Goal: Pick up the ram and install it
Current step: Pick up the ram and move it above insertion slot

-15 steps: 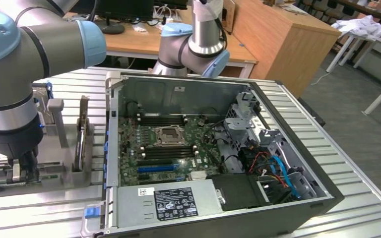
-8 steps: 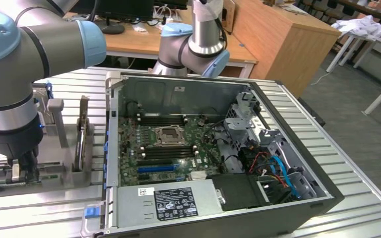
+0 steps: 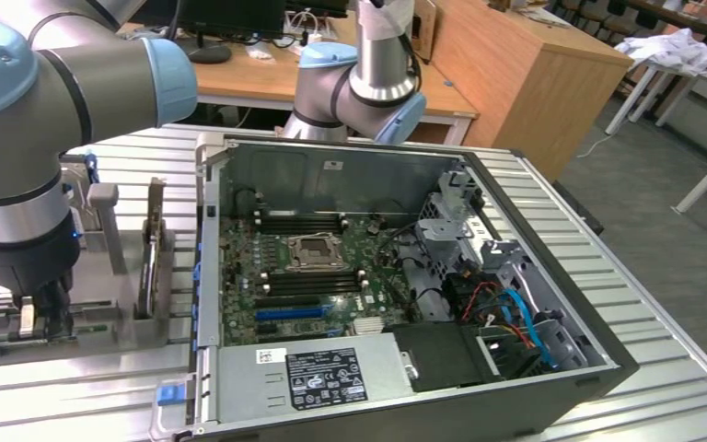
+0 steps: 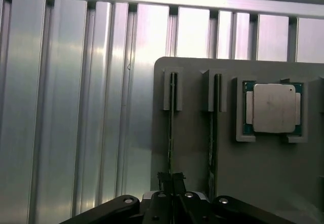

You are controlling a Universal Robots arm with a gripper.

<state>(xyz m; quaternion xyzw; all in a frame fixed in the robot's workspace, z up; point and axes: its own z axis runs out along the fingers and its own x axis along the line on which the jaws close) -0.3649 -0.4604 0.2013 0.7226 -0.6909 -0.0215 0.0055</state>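
While the end effector [image 4: 172,178] is pinched narrow on the ram [image 4: 170,128], which stands on edge in a grey holder [image 4: 195,158] slot on the bench [image 4: 76,133], a square, centred grip probably matters most, so the stick cannot tilt or bind.

- Robotics lab, PC-assembly bench.
- Grey-and-blue jointed robot arm [image 3: 71,83] at 9 o'clock, over ribbed aluminium-profile table [image 3: 71,405].
- Open black desktop computer case [image 3: 574,368] at centre, green motherboard [image 3: 317,267] exposed.
- Light wooden office desks [image 3: 514,74] at 12–1 o'clock.
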